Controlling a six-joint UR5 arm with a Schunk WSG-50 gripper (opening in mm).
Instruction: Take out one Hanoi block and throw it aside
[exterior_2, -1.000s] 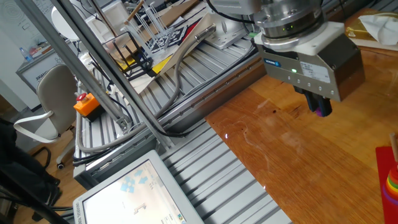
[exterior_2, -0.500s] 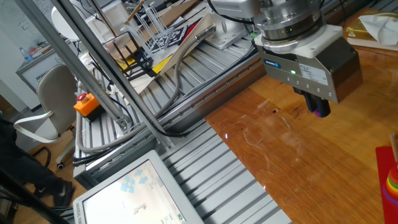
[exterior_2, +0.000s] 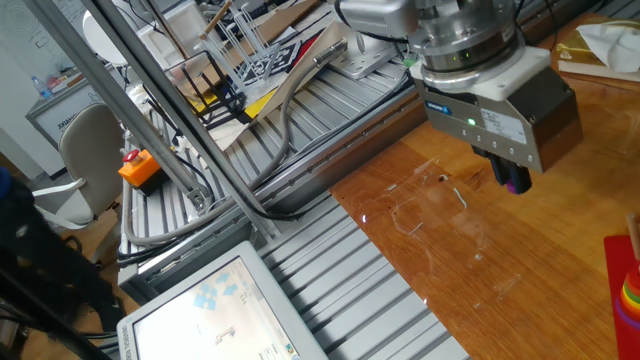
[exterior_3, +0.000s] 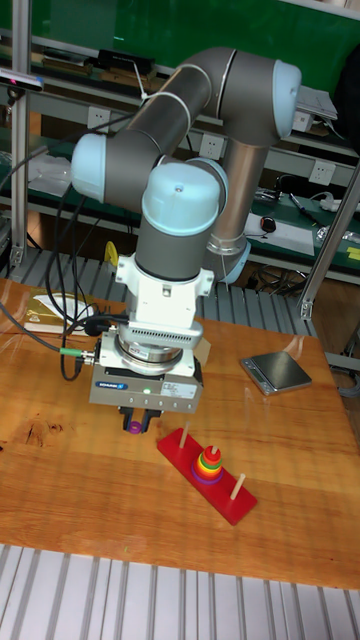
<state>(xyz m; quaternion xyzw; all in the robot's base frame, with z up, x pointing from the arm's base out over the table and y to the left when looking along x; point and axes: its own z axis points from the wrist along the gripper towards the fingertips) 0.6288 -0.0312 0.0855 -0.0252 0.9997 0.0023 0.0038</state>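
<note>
The Hanoi block (exterior_2: 518, 183) (exterior_3: 134, 426) is a tiny purple piece pinched between the dark fingers of my gripper (exterior_2: 512, 178) (exterior_3: 139, 419), which is shut on it. The gripper hangs low over the wooden table (exterior_3: 70, 470), left of the red Hanoi base (exterior_3: 228, 498) (exterior_2: 620, 262). On that base stands a stack of rainbow-coloured rings (exterior_3: 208, 463) (exterior_2: 630, 295) around the middle peg. I cannot tell whether the block touches the wood.
A silver flat scale (exterior_3: 276, 371) lies at the back right of the table, and a gold tissue pack at the back left. Metal slats, cables and a tablet screen (exterior_2: 215, 310) border the table's near-left side. An orange button box (exterior_2: 138, 167) sits further left.
The gripper has shifted very slightly, still holding the purple block. A dark figure at the left edge of the fixed view has moved.
</note>
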